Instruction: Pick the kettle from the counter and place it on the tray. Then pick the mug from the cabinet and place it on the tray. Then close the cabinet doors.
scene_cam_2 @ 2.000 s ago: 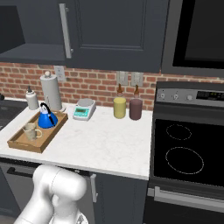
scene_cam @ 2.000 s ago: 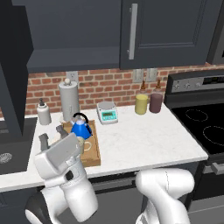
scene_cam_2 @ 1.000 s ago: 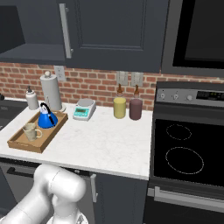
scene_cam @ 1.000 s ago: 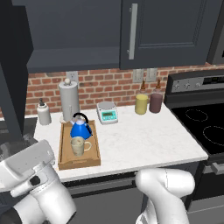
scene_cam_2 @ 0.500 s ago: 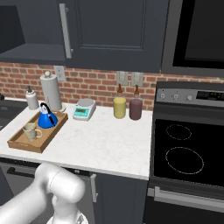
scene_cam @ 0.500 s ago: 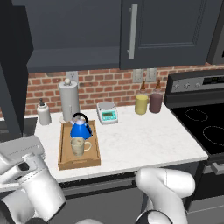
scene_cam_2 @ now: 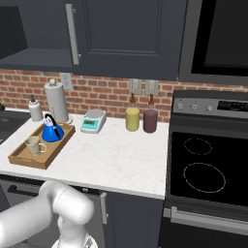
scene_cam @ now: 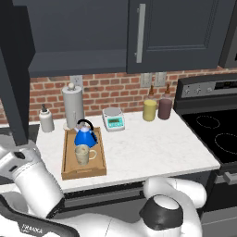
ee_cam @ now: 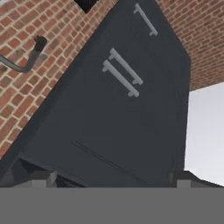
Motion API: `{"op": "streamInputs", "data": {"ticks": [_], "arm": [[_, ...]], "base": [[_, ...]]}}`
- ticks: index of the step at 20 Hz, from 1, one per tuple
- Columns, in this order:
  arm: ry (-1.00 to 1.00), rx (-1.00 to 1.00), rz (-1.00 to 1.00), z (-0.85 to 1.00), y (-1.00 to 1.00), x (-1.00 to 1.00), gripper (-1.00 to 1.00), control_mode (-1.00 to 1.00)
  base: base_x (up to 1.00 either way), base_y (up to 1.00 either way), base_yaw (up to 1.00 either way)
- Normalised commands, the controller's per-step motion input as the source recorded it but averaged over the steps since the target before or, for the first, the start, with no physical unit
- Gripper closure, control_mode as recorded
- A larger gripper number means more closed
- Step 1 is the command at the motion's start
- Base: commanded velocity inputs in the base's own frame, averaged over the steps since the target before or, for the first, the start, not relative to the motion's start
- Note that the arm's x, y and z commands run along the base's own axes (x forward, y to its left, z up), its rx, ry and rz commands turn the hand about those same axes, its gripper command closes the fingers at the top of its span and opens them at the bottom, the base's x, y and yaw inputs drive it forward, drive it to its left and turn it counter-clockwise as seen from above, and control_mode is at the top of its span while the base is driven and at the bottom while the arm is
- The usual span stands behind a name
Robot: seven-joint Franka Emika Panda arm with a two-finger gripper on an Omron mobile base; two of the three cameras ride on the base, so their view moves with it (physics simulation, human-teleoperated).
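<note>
Plainly, blue kettle [scene_cam: 85, 137] — black handle.

Arm [scene_cam: 32, 180] swung down and left off the tray [scene_cam: 69, 159], which now shows uncovered with kettle [scene_cam: 85, 135] and mug [scene_cam: 83, 154].

Flat even rendered light, soft faint shadows, no glare; low-res, slightly blurry, hand view dimmer.
</note>
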Motion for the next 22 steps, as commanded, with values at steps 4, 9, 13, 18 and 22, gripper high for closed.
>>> {"op": "streamInputs", "data": {"ticks": [4,9,13,18,22], "arm": [[0.16,0.25,-0.08,0.03,0.06,-0.23,-1.0,-1.0],[0.14,0.32,-0.06,0.09,0.0,-0.19,-1.0,-1.0],[0.11,0.38,-0.03,0.08,0.0,-0.09,-1.0,-1.0],[0.08,0.43,-0.08,0.13,-0.05,-0.01,-1.0,-1.0],[0.1,0.44,-0.13,0.29,-0.01,0.0,-1.0,-1.0]], "base": [[0.0,0.0,0.0],[0.0,0.0,0.0],[0.0,0.0,0.0],[0.0,0.0,0.0],[0.0,0.0,0.0]]}}
